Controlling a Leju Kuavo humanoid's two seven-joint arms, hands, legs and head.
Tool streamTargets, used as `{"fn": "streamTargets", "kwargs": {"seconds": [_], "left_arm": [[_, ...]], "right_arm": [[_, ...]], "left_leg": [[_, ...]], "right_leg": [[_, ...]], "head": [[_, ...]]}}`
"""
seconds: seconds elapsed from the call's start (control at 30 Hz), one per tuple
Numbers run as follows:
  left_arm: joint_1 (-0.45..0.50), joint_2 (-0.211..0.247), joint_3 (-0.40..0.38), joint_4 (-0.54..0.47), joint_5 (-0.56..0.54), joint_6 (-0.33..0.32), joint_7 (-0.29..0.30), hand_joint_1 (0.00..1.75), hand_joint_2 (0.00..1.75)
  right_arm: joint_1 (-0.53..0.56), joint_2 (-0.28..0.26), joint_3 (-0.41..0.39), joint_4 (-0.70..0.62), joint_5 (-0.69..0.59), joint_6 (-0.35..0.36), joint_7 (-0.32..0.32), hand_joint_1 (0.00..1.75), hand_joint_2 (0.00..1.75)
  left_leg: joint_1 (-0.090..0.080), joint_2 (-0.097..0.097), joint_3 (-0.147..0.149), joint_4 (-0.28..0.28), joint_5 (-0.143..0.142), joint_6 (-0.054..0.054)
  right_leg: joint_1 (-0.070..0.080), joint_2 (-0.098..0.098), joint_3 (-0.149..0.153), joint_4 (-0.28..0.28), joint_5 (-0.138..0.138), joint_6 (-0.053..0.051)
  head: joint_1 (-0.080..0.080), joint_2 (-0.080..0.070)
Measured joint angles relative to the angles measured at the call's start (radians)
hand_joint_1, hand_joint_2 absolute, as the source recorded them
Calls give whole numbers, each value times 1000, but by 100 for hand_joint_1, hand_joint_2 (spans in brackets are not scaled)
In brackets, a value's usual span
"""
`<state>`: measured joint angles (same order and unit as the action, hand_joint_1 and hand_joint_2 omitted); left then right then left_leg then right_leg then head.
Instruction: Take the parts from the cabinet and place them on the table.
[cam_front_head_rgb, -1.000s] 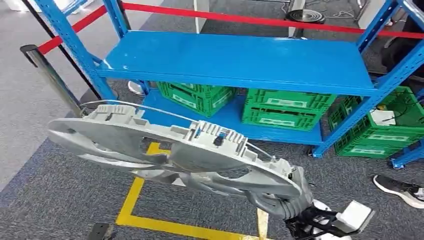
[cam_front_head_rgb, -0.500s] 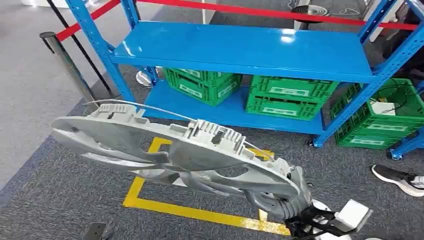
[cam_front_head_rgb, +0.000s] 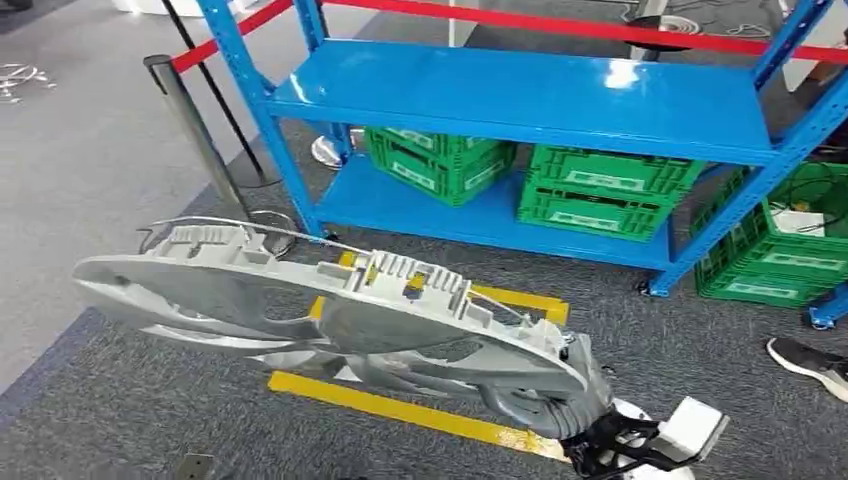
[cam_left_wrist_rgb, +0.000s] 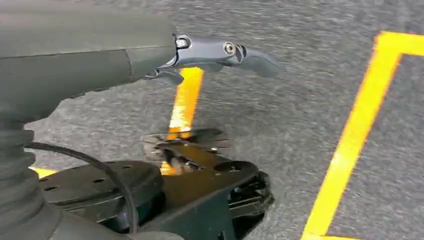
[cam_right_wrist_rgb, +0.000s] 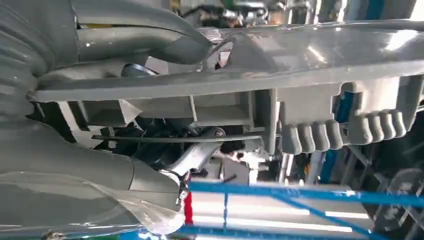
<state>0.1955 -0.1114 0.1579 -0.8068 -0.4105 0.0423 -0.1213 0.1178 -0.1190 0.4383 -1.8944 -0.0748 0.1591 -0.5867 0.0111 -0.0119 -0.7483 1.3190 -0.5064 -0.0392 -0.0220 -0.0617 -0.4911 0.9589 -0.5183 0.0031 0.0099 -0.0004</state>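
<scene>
Head view shows the right hand (cam_front_head_rgb: 545, 400) gripping one end of a big grey fan shroud part (cam_front_head_rgb: 320, 300), held out flat above the grey carpet (cam_front_head_rgb: 100, 400). I think the part is out of the blue cabinet (cam_front_head_rgb: 530, 95) and must next be carried to the table. The left hand (cam_left_wrist_rgb: 220, 52) hangs loose, holding nothing. Yellow floor tape (cam_front_head_rgb: 400, 410) and green crates (cam_front_head_rgb: 600, 190) are near.

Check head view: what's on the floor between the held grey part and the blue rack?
Grey carpet with yellow floor tape lies between grey part and blue rack; the barrier post's round base is there too.
</scene>
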Motion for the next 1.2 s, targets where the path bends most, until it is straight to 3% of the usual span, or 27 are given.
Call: {"fn": "streamTargets", "kwargs": {"seconds": [0.03, 0.07, 0.1, 0.13, 0.17, 0.23, 0.3, 0.33, 0.37, 0.4, 0.43, 0.53, 0.57, 0.63, 0.7, 0.73, 0.77, 0.83, 0.87, 0.9, 0.93, 0.97, 1.07, 1.1, 1.13, 1.17, 1.2], "left_arm": [[9, 0, 0, -12, 1, 0, 0, 0, 175], [11, 0, 1, -14, 1, 0, 0, 0, 175], [13, 0, 7, -37, -5, 1, 4, 0, 175], [22, -2, 15, -42, -10, 2, 6, 0, 175], [20, -6, 21, -47, -20, 1, 6, 0, 175], [20, -11, 21, -47, -23, 0, 6, 0, 175], [22, -12, 22, -47, -26, 1, 6, 0, 175], [23, -13, 23, -47, -27, 1, 6, 0, 175], [23, -13, 24, -47, -27, 3, 6, 0, 175], [23, -16, 26, -47, -27, 5, 6, 0, 175], [23, -16, 30, -48, -26, 8, 6, 0, 175], [35, -23, 55, -56, -18, 5, 0, 0, 175], [41, -22, 64, -60, -17, 0, -4, 0, 175], [47, -25, 74, -68, -19, -6, -11, 0, 175], [46, -26, 85, -72, -31, -16, -16, 0, 175], [47, -30, 92, -73, -37, -18, -19, 0, 175], [50, -32, 98, -74, -40, -19, -19, 0, 175], [57, -34, 109, -80, -53, -26, -19, 0, 175], [58, -35, 118, -83, -58, -30, -20, 0, 175], [58, -38, 123, -86, -64, -34, -21, 0, 175], [55, -42, 125, -88, -69, -36, -21, 0, 175], [55, -44, 128, -91, -71, -36, -22, 0, 175], [60, -49, 145, -92, -77, -39, -22, 0, 175], [61, -53, 148, -95, -88, -43, -25, 0, 175], [58, -53, 148, -96, -97, -46, -27, 0, 175], [52, -56, 149, -96, -105, -51, -29, 0, 175], [46, -59, 150, -96, -116, -54, -31, 0, 175]], "right_arm": [[-5, 0, 5, 2, -1, 0, 0, 175, 175], [-7, 0, 6, 2, -1, 0, 0, 175, 175], [-16, 0, 9, 2, -4, 0, 1, 175, 175], [-26, 0, 16, 3, -6, 1, 3, 175, 175], [-28, 0, 20, 6, -6, 3, 8, 175, 175], [-28, 0, 23, 10, -5, 1, 11, 175, 175], [-28, 0, 26, 13, -5, 0, 13, 175, 175], [-29, 0, 27, 13, -5, 1, 14, 175, 175], [-31, 0, 29, 14, -5, 1, 15, 175, 175], [-36, 0, 31, 14, -5, 3, 17, 175, 175], [-40, 0, 34, 17, -6, 8, 21, 175, 175], [-67, 3, 51, 28, -9, 16, 33, 175, 175], [-74, 7, 58, 32, -8, 16, 37, 175, 175], [-83, 13, 69, 37, -7, 13, 39, 175, 175], [-84, 14, 74, 39, -8, 5, 38, 175, 175], [-85, 14, 74, 41, -8, 2, 38, 175, 175], [-85, 14, 76, 43, -8, -2, 38, 175, 175], [-85, 14, 79, 44, -8, -3, 39, 175, 175], [-85, 14, 80, 44, -8, -3, 39, 175, 175], [-86, 14, 80, 44, -9, -3, 39, 175, 175], [-86, 14, 80, 44, -9, -3, 38, 175, 175], [-89, 14, 80, 44, -9, -3, 39, 175, 175], [-94, 14, 85, 44, -7, -8, 39, 175, 175], [-95, 14, 86, 44, -5, -16, 39, 175, 175], [-94, 14, 86, 43, -2, -24, 37, 175, 175], [-90, 14, 87, 43, 0, -28, 36, 175, 175], [-82, 13, 87, 43, 4, -37, 32, 175, 175]], "left_leg": [[3, 10, 82, -83, 62, 1], [3, 16, 109, -120, 67, 2], [-12, 79, 234, -314, 23, 29], [-5, 49, 228, -340, 25, 58], [-12, 20, 203, -338, 43, 79], [-23, -5, 189, -336, 54, 85], [-30, -31, 181, -332, 61, 85], [-33, -45, 179, -330, 63, 85], [-35, -57, 179, -328, 65, 83], [-33, -65, 176, -328, 67, 82], [-40, -75, 168, -318, 70, 78], [-28, -103, 147, -320, 88, 57], [-31, -105, 143, -314, 84, 54], [-29, -28, 107, -235, 20, 32], [-15, -7, 43, -81, -54, 15], [-9, -2, 19, -24, -72, 9], [-1, 0, 18, -12, -66, 3], [9, 11, 83, -125, 2, -2], [9, 30, 134, -215, 41, -3], [7, 74, 175, -294, 57, -1], [-7, 87, 181, -312, 47, 9], [-6, 77, 174, -309, 50, 25], [-10, 50, 166, -314, 54, 50], [-6, 41, 168, -319, 60, 59], [-5, 33, 166, -320, 62, 67], [-6, 21, 162, -320, 64, 72], [-8, 8, 160, -320, 65, 75]], "right_leg": [[-1, -20, -13, 9, 8, 5], [-1, -24, -14, 12, 10, 7], [8, -56, -28, 25, 19, 24], [6, -67, -37, 30, 18, 42], [4, 52, -119, 218, -106, 42], [7, 59, -176, 350, -150, 37], [14, 61, -142, 294, -99, 25], [18, 69, -95, 208, -53, 16], [21, 93, -45, 115, -11, 5], [22, 144, -16, 54, -7, -9], [17, 155, -7, 27, -9, -7], [23, 128, -7, 28, -2, -5], [10, 112, -5, 16, 7, -6], [11, 81, -5, 14, 11, -10], [11, 46, -7, 16, 10, -10], [11, 30, -9, 17, 10, -10], [10, 14, -11, 18, 10, -10], [7, -11, -12, 21, 7, -5], [6, -21, -9, 23, 4, 0], [8, -31, -7, 23, 1, 5], [15, -39, -9, 28, -3, 12], [16, -48, -11, 28, -2, 17], [12, -73, -6, 25, -4, 35], [6, -26, -17, 40, -24, 42], [4, 23, -37, 85, -57, 40], [5, 49, -75, 172, -102, 39], [6, 58, -119, 264, -140, 38]], "head": [[0, 0], [0, 0], [2, 0], [0, 0], [4, 0], [3, 0], [3, 0], [3, 0], [3, 0], [2, 0], [0, 0], [2, 0], [1, 0], [-13, 0], [-11, 0], [-11, 0], [-11, 0], [-11, 0], [-11, 0], [-12, 0], [-14, 0], [-10, 0], [-13, 0], [-10, 0], [-8, 0], [-5, 0], [-4, 0]]}}
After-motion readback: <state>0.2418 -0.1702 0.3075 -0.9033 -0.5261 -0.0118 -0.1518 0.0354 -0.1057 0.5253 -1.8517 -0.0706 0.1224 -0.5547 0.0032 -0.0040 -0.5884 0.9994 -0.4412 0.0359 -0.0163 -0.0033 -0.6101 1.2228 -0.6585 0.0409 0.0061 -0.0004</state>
